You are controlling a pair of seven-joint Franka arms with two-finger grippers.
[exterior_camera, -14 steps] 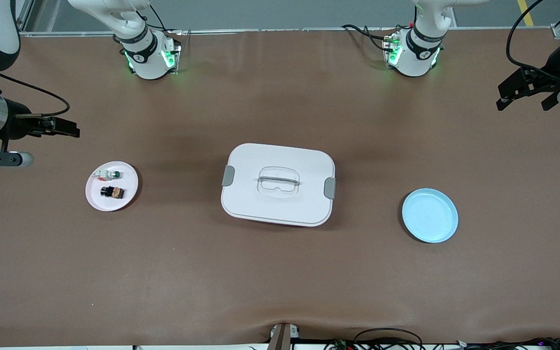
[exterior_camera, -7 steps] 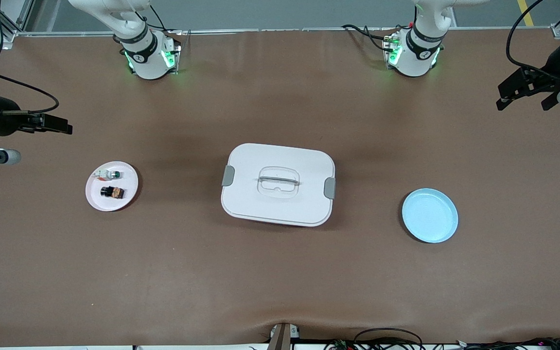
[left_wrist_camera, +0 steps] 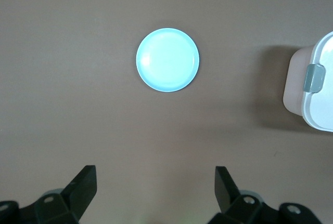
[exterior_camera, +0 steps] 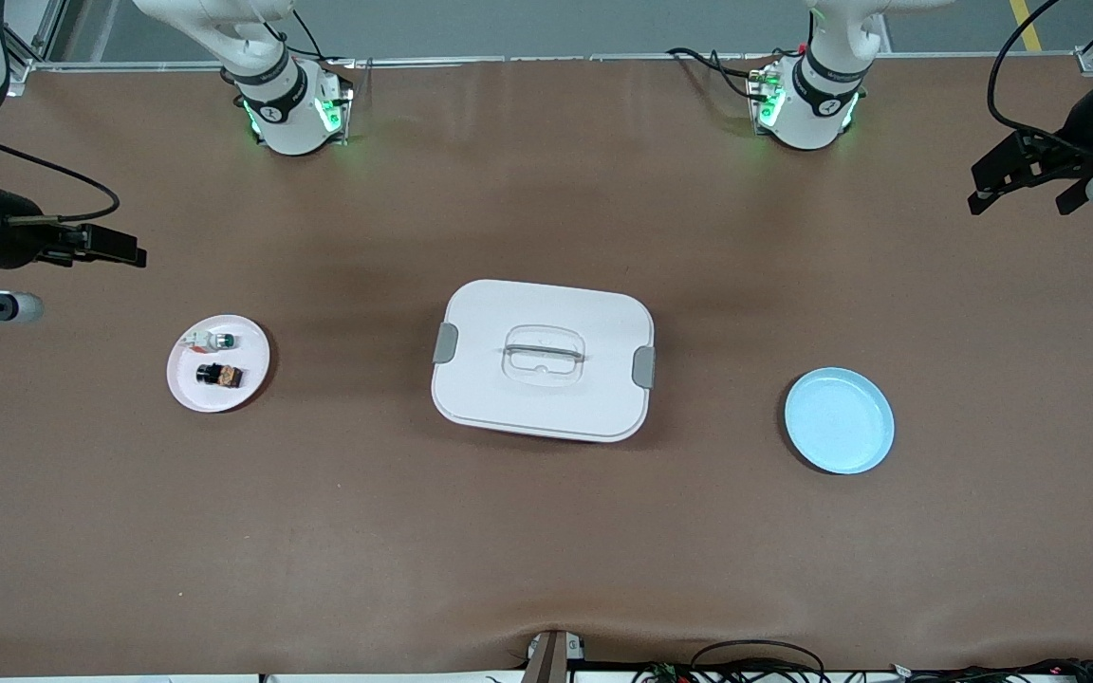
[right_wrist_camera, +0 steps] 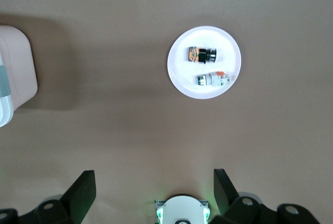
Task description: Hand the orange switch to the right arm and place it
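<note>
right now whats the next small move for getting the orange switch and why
Probably bring the right end effector over the white plate and lower it toward the orange switch. The switch lies untouched on that plate beside the white-and-green part, at the right arm's end of the table. Both end effectors are open and empty; the left end effector waits high at its own end.

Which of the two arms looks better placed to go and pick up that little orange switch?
The right. The orange switch lies on the white plate at the right arm's end, with the open right gripper hovering close by. The open left gripper hangs at the other end.
</note>
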